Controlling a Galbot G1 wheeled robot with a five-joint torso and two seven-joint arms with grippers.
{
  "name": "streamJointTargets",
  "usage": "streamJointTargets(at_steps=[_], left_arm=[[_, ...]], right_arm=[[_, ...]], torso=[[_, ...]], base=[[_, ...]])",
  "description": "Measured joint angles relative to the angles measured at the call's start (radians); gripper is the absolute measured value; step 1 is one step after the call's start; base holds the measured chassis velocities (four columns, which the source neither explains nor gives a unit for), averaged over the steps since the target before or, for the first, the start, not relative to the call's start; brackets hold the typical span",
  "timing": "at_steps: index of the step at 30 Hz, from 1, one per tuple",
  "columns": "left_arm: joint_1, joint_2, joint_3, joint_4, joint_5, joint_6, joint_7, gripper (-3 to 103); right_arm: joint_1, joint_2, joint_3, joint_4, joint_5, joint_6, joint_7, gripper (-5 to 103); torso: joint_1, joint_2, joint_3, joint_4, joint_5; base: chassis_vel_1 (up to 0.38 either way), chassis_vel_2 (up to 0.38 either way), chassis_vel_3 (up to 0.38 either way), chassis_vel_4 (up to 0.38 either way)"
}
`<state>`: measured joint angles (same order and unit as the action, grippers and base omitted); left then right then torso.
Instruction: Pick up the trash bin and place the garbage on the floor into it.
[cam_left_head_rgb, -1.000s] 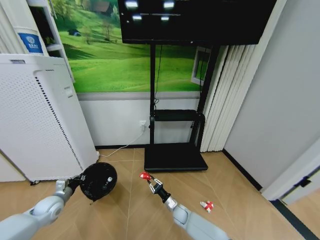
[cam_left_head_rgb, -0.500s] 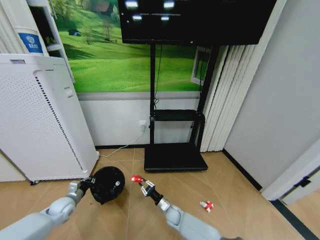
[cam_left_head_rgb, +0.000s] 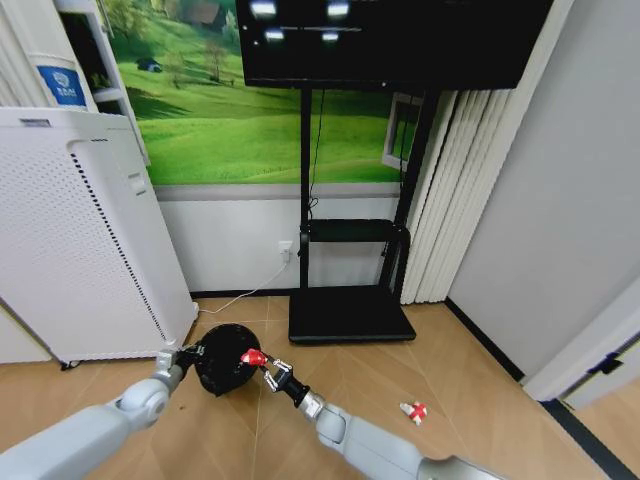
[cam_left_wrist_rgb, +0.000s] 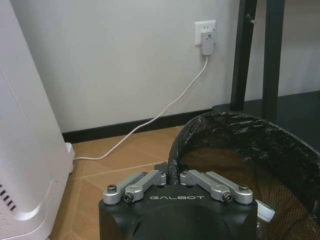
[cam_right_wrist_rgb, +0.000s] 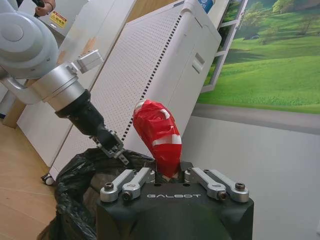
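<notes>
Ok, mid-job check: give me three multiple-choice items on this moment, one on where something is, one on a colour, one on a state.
1. Where is the red-and-white wrapper that the right end effector holds?
A. Over the trash bin's opening
B. On the black TV stand base
C. On top of the white appliance

2. What colour is the liner in the trash bin?
A. Blue
B. Black
C. White

3. What is the left end effector doing?
A. Hanging open, clear of everything
B. Shut on the trash bin's rim
C. Shut on the power cable

Answers:
1 A: in the head view the wrapper sits against the bin's mouth, and the right wrist view has the bin just beneath it.
2 B: both wrist views show a crinkled black bag.
3 B: the left wrist view shows its fingers closed on the rim.
</notes>
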<state>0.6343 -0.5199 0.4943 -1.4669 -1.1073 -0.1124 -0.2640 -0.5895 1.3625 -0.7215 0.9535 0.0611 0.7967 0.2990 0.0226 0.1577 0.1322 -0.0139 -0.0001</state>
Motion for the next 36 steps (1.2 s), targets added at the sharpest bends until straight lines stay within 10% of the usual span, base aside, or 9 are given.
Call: streamJointTargets(at_steps=[10,27,36], left_arm=[[-0.015,-0.010,0.025,-0.056,-0.013,0.011,-0.030,6],[0.119,0.013,-0.092,-0.101,0.018,0.013,-0.032,6],[0.221,0.064,-0.211,-0.131,0.030,0.005,-0.019,6]], right_arm=[[0.013,0.059,-0.015,-0.070,-0.015,-0.019,0.054,18],[-0.020,0.033,-0.032,-0.007,-0.018,-0.071,0.171,87],[-0.025,-0.006,0.090,0.014,0.020,-0.099,0.205,100]], torso=[[0.000,0.000,0.000,-0.0001,0.0001],[0.000,0.000,0.000,0.0000,0.0001],[0.000,0.000,0.000,0.0002,0.0002]], base=[[0.000,0.000,0.000,0.000],[0.000,0.000,0.000,0.000],[0.000,0.000,0.000,0.000]])
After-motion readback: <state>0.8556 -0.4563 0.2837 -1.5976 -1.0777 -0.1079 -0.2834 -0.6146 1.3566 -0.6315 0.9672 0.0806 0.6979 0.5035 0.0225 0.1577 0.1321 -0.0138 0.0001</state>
